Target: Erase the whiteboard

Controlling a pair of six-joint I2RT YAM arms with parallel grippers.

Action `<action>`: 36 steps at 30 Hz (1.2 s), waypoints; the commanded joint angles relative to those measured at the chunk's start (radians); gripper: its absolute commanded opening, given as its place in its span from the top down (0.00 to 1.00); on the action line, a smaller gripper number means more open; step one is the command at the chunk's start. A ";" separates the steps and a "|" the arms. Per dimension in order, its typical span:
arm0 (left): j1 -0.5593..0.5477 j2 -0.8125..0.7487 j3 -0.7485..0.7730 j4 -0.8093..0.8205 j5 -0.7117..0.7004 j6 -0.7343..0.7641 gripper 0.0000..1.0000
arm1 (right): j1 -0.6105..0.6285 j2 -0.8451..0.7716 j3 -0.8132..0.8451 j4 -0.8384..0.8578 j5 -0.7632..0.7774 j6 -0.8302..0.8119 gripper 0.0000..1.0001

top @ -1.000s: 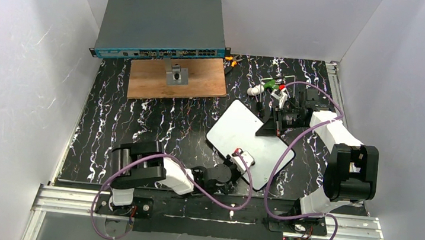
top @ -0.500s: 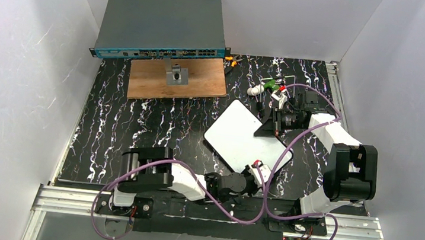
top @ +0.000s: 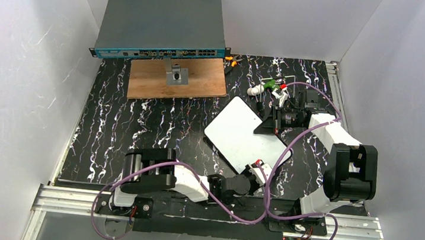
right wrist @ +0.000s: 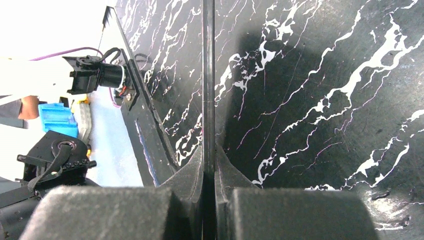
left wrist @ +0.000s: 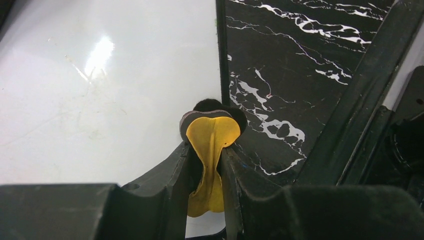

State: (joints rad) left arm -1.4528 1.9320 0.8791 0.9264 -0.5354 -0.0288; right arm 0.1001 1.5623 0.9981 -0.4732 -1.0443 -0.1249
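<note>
Whiteboard (top: 244, 136) sits between our pincers: the right pincer (right wrist: 209, 156) is clenched on its far edge, and the left pincer (left wrist: 207, 152), at its near edge, grasps a yellow pad (left wrist: 212, 132) whose tip meets the board's rim.

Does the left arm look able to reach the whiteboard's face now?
Probably yes: the left hand, shut on a yellow pad, sits at the near rim of the whiteboard; the right hand clamps only an edge.
</note>
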 commanded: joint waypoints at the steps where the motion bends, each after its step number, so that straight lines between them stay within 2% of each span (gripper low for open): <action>1: 0.031 -0.040 -0.032 -0.012 -0.117 -0.042 1.00 | 0.006 -0.008 0.003 -0.038 -0.104 0.076 0.99; 6: 0.075 -0.073 -0.083 -0.005 -0.058 -0.189 1.00 | 0.005 -0.006 0.005 -0.029 -0.114 0.088 0.99; 12: 0.079 -0.094 -0.146 0.070 0.039 -0.196 1.00 | 0.004 0.026 0.063 -0.062 -0.113 0.097 0.99; 15: 0.082 -0.132 -0.198 0.070 0.040 -0.216 1.00 | 0.004 0.022 0.069 -0.065 -0.090 0.102 0.99; 18: 0.127 -0.200 -0.244 0.004 0.073 -0.301 1.00 | 0.005 0.019 0.070 -0.058 -0.084 0.106 0.99; 21: 0.166 -0.251 -0.234 -0.157 0.095 -0.379 1.00 | 0.004 0.033 0.079 -0.059 -0.087 0.108 0.99; 26: 0.152 -0.202 -0.112 -0.422 0.143 -0.346 1.00 | 0.005 0.052 0.104 -0.059 -0.093 0.114 0.99; 36: 0.039 -0.143 -0.102 -0.240 0.192 -0.072 1.00 | 0.005 0.066 0.120 -0.033 -0.121 0.161 0.99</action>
State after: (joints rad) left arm -1.3849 1.7626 0.7521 0.6430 -0.3962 -0.2138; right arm 0.1001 1.6310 1.0595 -0.4957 -1.0203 -0.0566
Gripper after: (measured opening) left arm 0.238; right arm 0.095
